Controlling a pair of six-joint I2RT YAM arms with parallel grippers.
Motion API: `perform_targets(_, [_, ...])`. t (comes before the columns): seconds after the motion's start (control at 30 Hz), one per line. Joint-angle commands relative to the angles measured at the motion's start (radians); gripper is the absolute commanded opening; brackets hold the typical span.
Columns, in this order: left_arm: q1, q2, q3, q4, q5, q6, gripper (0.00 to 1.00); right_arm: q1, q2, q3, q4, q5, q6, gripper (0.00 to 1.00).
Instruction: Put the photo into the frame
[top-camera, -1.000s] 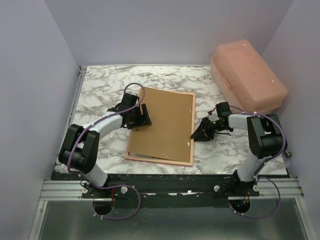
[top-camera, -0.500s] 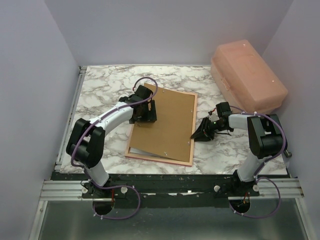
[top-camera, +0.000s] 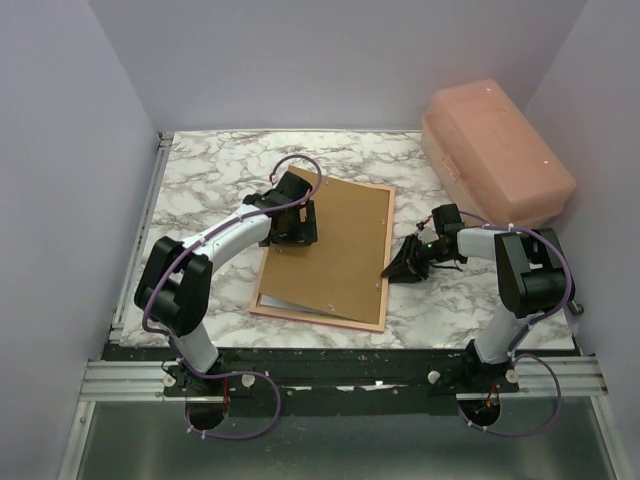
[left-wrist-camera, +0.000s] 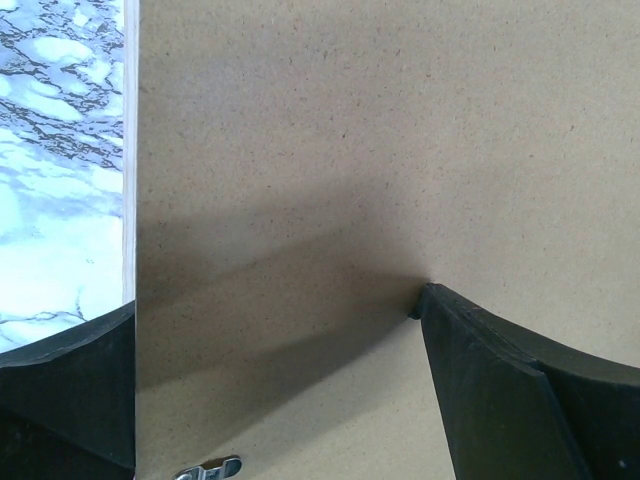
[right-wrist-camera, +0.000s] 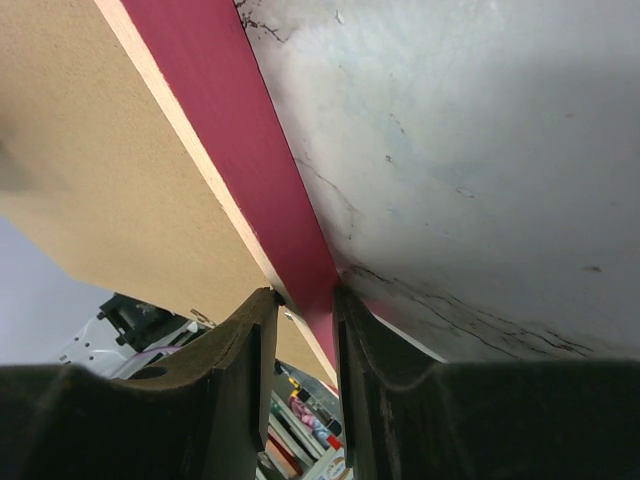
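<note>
The frame (top-camera: 378, 262) lies face down on the marble table, its orange-tan border showing. A brown backing board (top-camera: 340, 250) rests on it, slightly skewed. Under the board's near left edge only a pale sliver shows (top-camera: 260, 297), likely the photo. My left gripper (top-camera: 296, 222) hovers open over the board's far left part. In the left wrist view the board (left-wrist-camera: 350, 150) fills the space between the spread fingers (left-wrist-camera: 500, 390). My right gripper (top-camera: 397, 268) is shut on the frame's right edge, pinching the pink front (right-wrist-camera: 250, 130) between its fingers (right-wrist-camera: 240, 370).
A large salmon-pink plastic box (top-camera: 495, 150) stands at the back right, close behind the right arm. Grey walls enclose the table on three sides. A metal clip (left-wrist-camera: 210, 467) sits on the board near the left gripper. Bare marble (top-camera: 200, 190) lies left of the frame.
My left gripper moved from the board's left edge up and right onto the board and opened wider. The board now sits skewed on the frame. The right gripper kept still.
</note>
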Motion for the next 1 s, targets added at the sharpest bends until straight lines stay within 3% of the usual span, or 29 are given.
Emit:
perform_targets(0.0, [-0.046,0.030,-0.092,-0.065,0.035,0.046,0.98,0.019,0.036,-0.042,-0.037,0.110,-0.040,0.35])
perform_targets(0.3, [0.036,-0.048,-0.179,0.036,0.186,0.049,0.98,0.019,0.019,-0.035,-0.057,0.118,-0.044,0.35])
perform_targets(0.97, [0.064,-0.061,-0.148,-0.058,0.128,0.118,0.99,0.032,-0.023,0.022,-0.136,0.212,-0.077,0.37])
